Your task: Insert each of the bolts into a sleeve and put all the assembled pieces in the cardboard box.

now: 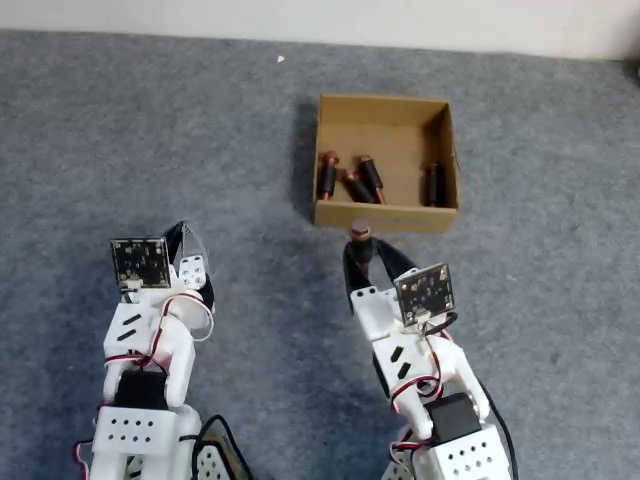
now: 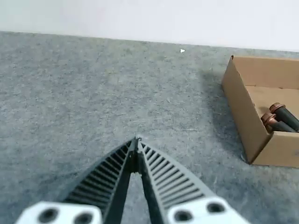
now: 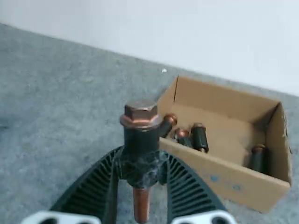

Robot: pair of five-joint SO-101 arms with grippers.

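My right gripper is shut on an assembled piece, a black sleeve with a copper bolt through it, hex head up and shank end showing below. In the high view that gripper holds the piece just in front of the cardboard box's near wall. Inside the box lie several assembled pieces, one more at the right side. My left gripper is shut with nothing in it, over bare carpet to the left of the box; in the high view it sits well left.
Grey carpet covers the table all around. A white wall runs along the far edge behind the box. The two arms' white bodies stand at the near edge.
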